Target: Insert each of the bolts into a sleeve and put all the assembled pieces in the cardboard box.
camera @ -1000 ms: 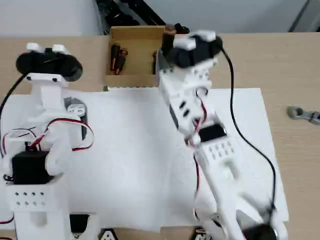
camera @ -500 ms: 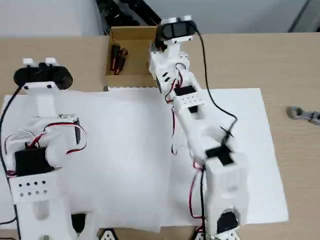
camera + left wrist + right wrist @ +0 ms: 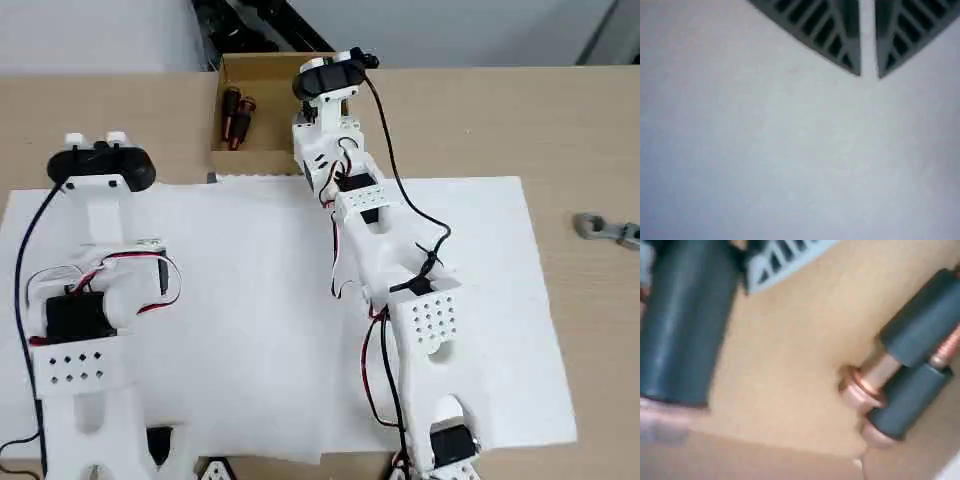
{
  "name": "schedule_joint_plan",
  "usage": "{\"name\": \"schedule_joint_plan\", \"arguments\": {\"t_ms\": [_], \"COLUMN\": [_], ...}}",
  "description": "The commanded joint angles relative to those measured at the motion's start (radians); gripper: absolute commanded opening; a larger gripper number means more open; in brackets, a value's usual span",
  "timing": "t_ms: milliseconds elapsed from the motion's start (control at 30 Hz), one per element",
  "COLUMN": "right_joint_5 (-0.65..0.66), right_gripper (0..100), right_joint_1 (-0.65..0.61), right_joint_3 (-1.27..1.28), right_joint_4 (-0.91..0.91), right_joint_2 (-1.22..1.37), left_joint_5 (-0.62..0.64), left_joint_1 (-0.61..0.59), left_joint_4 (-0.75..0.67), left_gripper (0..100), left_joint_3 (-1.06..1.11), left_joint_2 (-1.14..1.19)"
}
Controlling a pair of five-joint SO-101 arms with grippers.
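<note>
— What does the held piece look like?
— A dark sleeve with a copper bolt head at one end, blurred at the right wrist view's edge. Two assembled pieces of the same make lie side by side, touching, on the floor of the cardboard box.
— What's hard to make out?
— From above, the right arm's wrist covers its fingers and the held piece. Up close, one ribbed finger is plain and the other is cut off.
— And the jaws?
— The right gripper clamps the sleeve above the box floor, apart from the other two. The left gripper is drawn nearly together over the white sheet, holding nothing.
</note>
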Motion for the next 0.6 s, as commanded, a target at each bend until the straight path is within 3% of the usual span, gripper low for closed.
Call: {"name": "schedule_joint_plan", "arguments": {"t_ms": [0,167,333,567], "right_joint_5": [-0.031,-0.032,-0.034,-0.034], "right_gripper": [25.1,25.2,24.8,0.2], "right_joint_1": [-0.021,-0.018,-0.015,-0.008], "right_joint_3": [-0.009,-0.009,-0.008,-0.008], "right_joint_4": [0.019,0.044,0.269,0.578], "right_joint_2": [0.001,-0.042,-0.225,-0.547], "left_joint_5": [-0.002,-0.002,-0.002,-0.002], "left_joint_1": [-0.005,-0.005,-0.006,-0.002], "left_joint_4": [-0.023,-0.025,-0.058,-0.078], "left_gripper": [1,1,1,1], "left_joint_3": [-0.008,-0.007,0.002,0.005], "left_joint_2": [-0.006,-0.006,-0.006,-0.006]}}
